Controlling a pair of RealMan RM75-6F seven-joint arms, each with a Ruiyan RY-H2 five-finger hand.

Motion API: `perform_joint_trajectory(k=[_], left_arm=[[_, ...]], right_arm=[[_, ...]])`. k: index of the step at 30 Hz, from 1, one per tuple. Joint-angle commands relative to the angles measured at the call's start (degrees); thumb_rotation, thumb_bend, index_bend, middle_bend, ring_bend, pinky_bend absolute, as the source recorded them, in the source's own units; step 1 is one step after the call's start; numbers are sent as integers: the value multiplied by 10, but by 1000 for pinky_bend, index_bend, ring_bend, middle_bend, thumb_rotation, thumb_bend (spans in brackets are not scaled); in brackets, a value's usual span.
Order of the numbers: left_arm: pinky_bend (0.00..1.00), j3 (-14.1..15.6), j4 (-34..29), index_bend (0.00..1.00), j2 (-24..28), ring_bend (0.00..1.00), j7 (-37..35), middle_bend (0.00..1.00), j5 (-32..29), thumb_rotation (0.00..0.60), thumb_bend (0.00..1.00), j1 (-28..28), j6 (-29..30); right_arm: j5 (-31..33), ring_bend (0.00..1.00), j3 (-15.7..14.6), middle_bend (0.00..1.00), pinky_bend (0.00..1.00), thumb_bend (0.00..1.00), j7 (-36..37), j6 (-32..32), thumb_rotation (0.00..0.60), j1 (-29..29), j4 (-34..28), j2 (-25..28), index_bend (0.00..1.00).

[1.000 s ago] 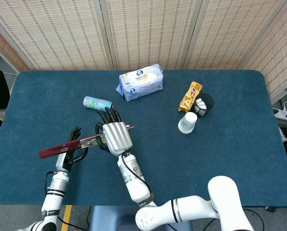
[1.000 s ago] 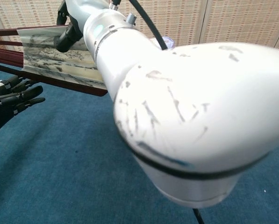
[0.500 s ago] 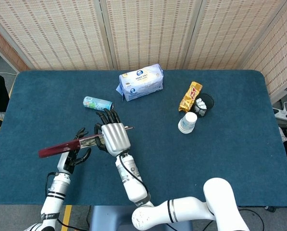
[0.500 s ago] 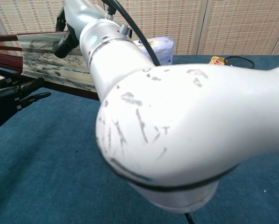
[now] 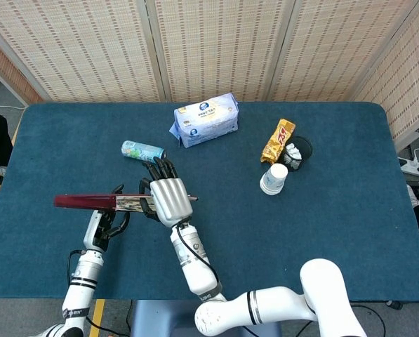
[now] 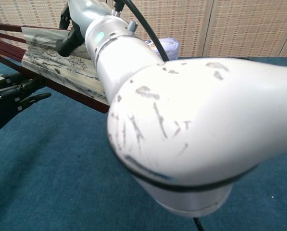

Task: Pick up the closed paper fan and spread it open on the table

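paper fan (image 5: 107, 203) is off the table (image 5: 321, 232), held level above its left front part, with the dark red guard sticks pointing left and the leaf end tucked under my right palm. going left to right: my left robot hand (image 5: 104, 220) sits just under the fan's middle, fingers loosely apart beneath the sticks; i cannot tell whether any of them actually touch the fan, so i would not call it a grip. my right robot hand (image 5: 168, 199) has its fingers wrapped over the leaf end and carries the fan.

in the chest view the printed leaf shows in a narrow wedge between the sticks, so i judge the pick-up done and the spreading only just begun.

next i need my left robot hand to close on the outer guard and swing it away from the rest while my right keeps the leaf end steady, then lower the opened fan flat onto the table.
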Motion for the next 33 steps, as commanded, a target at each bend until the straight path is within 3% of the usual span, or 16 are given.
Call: perform_joint_trajectory(k=[1, 8, 19, 33], left_arm=[[99, -3, -1, 668, -2, 0, 2, 88, -2, 600, 556, 2, 6], [112, -13, 8, 785, -6, 0, 16, 154, -11, 600, 711, 7, 22], [116, -43, 72, 794, -13, 0, 58, 180, -23, 600, 703, -1, 45], [119, -73, 176, 789, -29, 15, 119, 203, 13, 600, 691, -21, 119]], right_arm=[[-3, 0, -1, 123, 33, 603, -1, 2, 600, 0, -2, -1, 725], [-9, 0, 0, 123, 34, 603, -3, 6, 600, -7, -11, 10, 725], [-33, 0, -20, 123, 34, 603, -16, 12, 600, -45, -74, 81, 725], [-109, 0, -91, 123, 39, 603, -27, 16, 600, -100, -165, 184, 721]])
